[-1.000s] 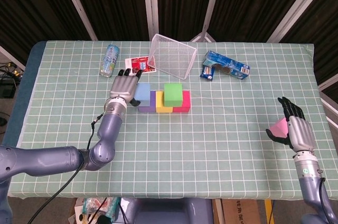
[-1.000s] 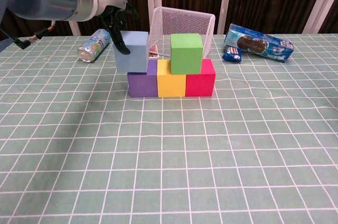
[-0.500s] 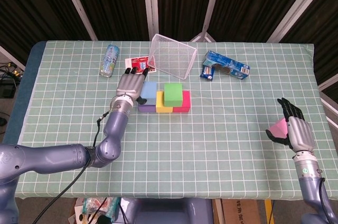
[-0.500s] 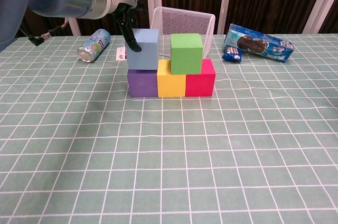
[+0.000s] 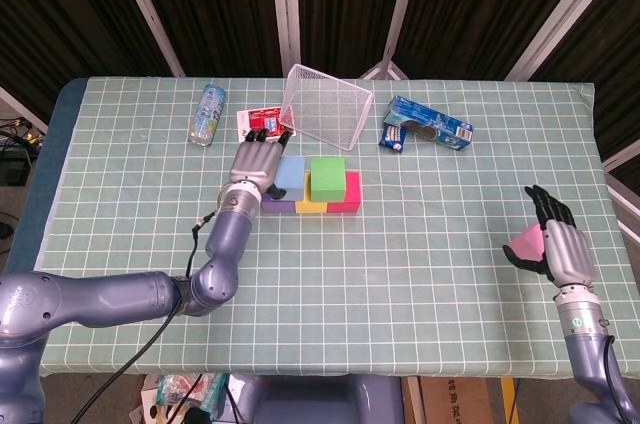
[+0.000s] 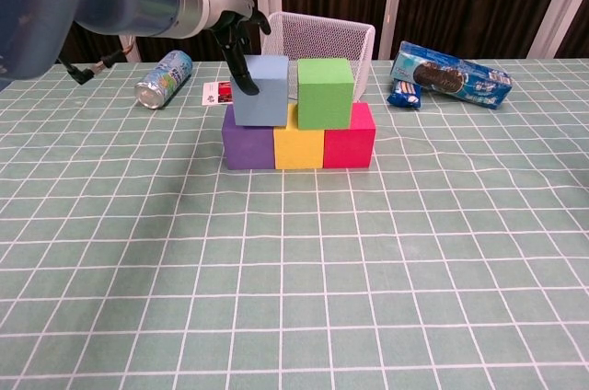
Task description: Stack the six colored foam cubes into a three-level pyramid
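Purple (image 6: 248, 148), yellow (image 6: 299, 146) and red (image 6: 349, 146) cubes form a row on the table. A green cube (image 6: 325, 92) sits on top, over the yellow-red seam. My left hand (image 6: 241, 36) grips a light blue cube (image 6: 260, 89) at the second level, over the purple-yellow seam and just left of the green one. In the head view the left hand (image 5: 256, 165) covers the blue cube's (image 5: 291, 173) left side. My right hand (image 5: 557, 243) hovers at the table's right edge, holding a pink cube (image 5: 526, 242).
A wire basket (image 6: 319, 40) lies tipped behind the stack. A drink can (image 6: 165, 79) and a small red card (image 6: 217, 92) lie at the back left. A blue cookie package (image 6: 449, 77) lies at the back right.
My left hand carried the blue cube rightward, from over the purple cube's left edge to over the purple-yellow seam next to the green cube. The right hand stayed put.
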You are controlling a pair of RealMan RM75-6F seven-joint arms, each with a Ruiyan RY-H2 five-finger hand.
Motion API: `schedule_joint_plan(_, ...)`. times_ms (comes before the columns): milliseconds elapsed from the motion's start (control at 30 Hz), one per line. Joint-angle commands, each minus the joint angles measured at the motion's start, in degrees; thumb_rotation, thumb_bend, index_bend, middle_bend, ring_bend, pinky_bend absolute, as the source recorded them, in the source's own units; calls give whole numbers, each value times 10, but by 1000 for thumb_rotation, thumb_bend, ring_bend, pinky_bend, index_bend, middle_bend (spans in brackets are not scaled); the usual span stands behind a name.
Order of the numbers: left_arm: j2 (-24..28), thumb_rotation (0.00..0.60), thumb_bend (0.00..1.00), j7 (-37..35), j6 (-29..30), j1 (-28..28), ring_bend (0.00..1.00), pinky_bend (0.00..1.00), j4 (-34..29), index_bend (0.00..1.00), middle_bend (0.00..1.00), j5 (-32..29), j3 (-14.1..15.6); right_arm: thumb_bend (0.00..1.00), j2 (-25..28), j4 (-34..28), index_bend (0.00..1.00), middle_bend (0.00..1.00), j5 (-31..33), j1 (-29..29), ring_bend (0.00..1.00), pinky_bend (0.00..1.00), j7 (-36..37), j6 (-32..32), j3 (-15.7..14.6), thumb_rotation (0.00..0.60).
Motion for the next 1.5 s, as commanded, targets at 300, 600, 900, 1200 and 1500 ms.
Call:
schedule_joint_plan(300, -8, 600, 341, -4, -1, -1, 28, 52, 6, 36, 375, 1, 1, 314, 0, 0, 0, 0, 1, -1, 0, 0, 1, -2, 2, 600)
schedule_joint_plan(600, -11, 600, 340, -8, 2, -3, 28, 52, 6, 36, 375, 6, -1, 313, -1, 0, 0, 0, -1, -1, 0, 0, 0, -5, 1, 600)
schedule_joint_plan(900, -10, 600, 341, -5, 4, -6, 28, 52, 4, 35, 375, 1, -4, 313, -1, 0, 0, 0, 1, -1, 0, 0, -1, -6, 2, 600)
schedule_joint_plan(1200, -16, 600, 341, -6, 2, -8, 28, 52, 10, 35, 375, 3, -3, 313, -1, -1, 0, 0, 3, -2, 0, 0, 1, -8, 4, 600)
schedule_joint_plan(1500, -22, 600, 340, -7, 0, -11, 28, 52, 17, 35, 375, 6, -5, 313, -1, -1, 0, 0, 2, -2, 0, 0, 1, -10, 4, 600)
